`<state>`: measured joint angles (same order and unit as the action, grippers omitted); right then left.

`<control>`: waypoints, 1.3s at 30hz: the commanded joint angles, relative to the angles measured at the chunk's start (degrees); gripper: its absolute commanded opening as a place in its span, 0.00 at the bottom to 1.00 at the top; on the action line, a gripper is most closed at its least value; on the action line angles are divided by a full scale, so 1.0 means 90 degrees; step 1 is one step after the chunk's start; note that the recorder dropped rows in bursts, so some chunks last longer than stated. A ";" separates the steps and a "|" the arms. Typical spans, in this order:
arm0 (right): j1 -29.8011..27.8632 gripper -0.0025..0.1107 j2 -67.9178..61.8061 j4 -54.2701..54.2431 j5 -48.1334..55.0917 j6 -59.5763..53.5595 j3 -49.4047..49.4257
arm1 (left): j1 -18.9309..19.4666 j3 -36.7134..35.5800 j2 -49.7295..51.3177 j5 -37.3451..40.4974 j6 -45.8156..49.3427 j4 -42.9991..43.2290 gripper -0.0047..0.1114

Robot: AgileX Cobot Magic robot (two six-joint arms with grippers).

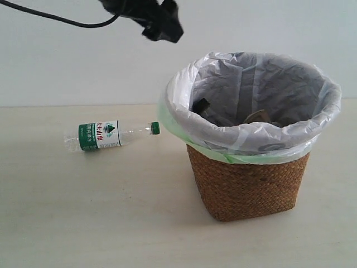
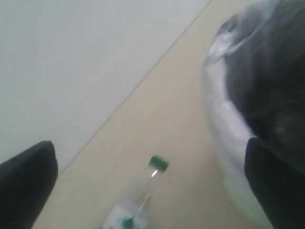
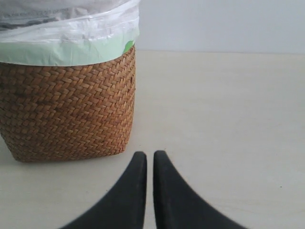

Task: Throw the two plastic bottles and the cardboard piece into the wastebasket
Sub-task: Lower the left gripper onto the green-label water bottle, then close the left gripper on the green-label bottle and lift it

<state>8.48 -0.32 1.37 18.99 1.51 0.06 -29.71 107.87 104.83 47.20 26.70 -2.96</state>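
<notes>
The green-capped bottle [image 1: 109, 135] lies on its side on the table, left of the wastebasket [image 1: 248, 187], with its cap toward the basket. In the left wrist view its cap and neck [image 2: 158, 163] show below and between the fingers. My left gripper [image 1: 163, 27] [image 2: 148, 143] hangs high above the table between bottle and basket, open and empty. Inside the bag a dark shape [image 1: 202, 105] and a grey-brown piece [image 1: 256, 116] show; I cannot tell them apart further. The black-capped bottle is not clearly seen. My right gripper [image 3: 149, 157] is shut on nothing, above the table, well back from the wastebasket [image 3: 71, 109].
The pale table [image 1: 83, 212] runs to a white wall behind. The bag's white and green rim [image 1: 245, 146] folds wide over the wicker. A black cable [image 1: 50, 18] trails from the left arm at the upper left.
</notes>
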 commanded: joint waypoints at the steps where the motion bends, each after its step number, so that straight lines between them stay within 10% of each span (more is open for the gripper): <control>1: 0.0009 0.04 0.0036 0.0051 -0.0048 -0.0022 -0.0007 | -0.0001 0.0032 0.0206 0.0764 -0.1104 0.2359 0.96; 18: 0.0009 0.04 0.0036 0.0051 -0.0048 -0.0022 -0.0007 | 0.0245 0.0032 0.2340 0.0895 -0.1107 0.2974 0.96; 39: 0.0009 0.04 0.0036 0.0051 -0.0048 -0.0022 -0.0007 | 0.1175 0.0032 0.3184 -0.0524 0.0754 0.1315 0.96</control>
<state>8.48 -0.32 1.37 18.99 1.51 0.06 -20.10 107.87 133.29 44.98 33.11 9.50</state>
